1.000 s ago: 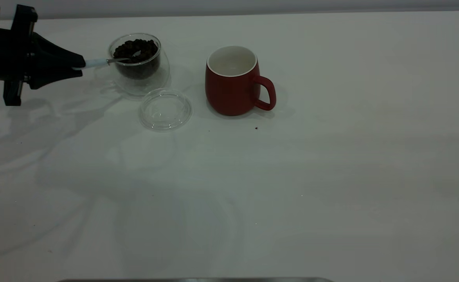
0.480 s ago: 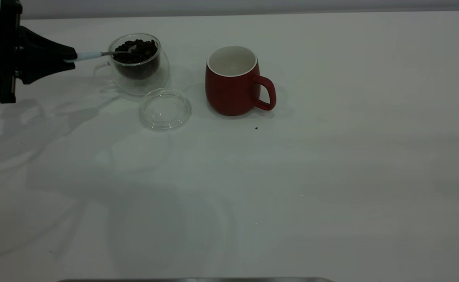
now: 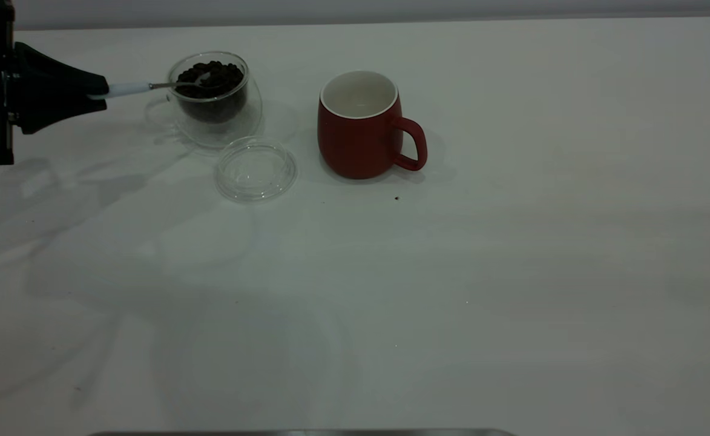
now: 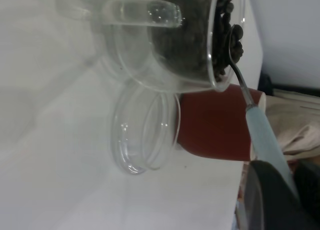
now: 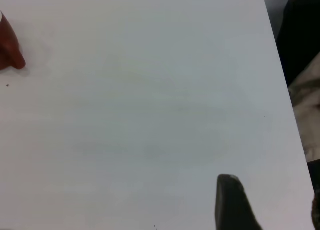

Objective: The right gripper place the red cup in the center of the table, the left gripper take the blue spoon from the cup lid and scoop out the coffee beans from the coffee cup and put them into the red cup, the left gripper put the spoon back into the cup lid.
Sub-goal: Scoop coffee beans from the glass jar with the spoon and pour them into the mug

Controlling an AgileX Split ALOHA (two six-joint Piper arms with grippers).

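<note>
The left gripper (image 3: 97, 94) hovers at the table's far left, shut on the pale handle of the blue spoon (image 3: 126, 89). The spoon lies nearly level, its metal bowl resting on top of the coffee beans (image 3: 212, 74) inside the clear coffee cup (image 3: 215, 115). In the left wrist view the spoon (image 4: 260, 135) runs from my left gripper (image 4: 292, 186) over the coffee cup's rim (image 4: 212, 74) into the beans (image 4: 222, 19). The cup lid (image 3: 256, 169) lies bare in front of the coffee cup. The red cup (image 3: 359, 127) stands upright mid-table, handle to the right. The right gripper (image 5: 272, 192) hangs open over bare table.
A single stray bean (image 3: 396, 197) lies on the white table (image 3: 451, 290) just in front of the red cup. In the right wrist view the red cup's edge (image 5: 7, 47) shows far off, and the table's edge (image 5: 280, 64) runs beside dark and beige things off the table.
The left gripper has drawn back to the left and risen a little, pulling the spoon with it. The spoon's bowl has come up from in the beans to their top.
</note>
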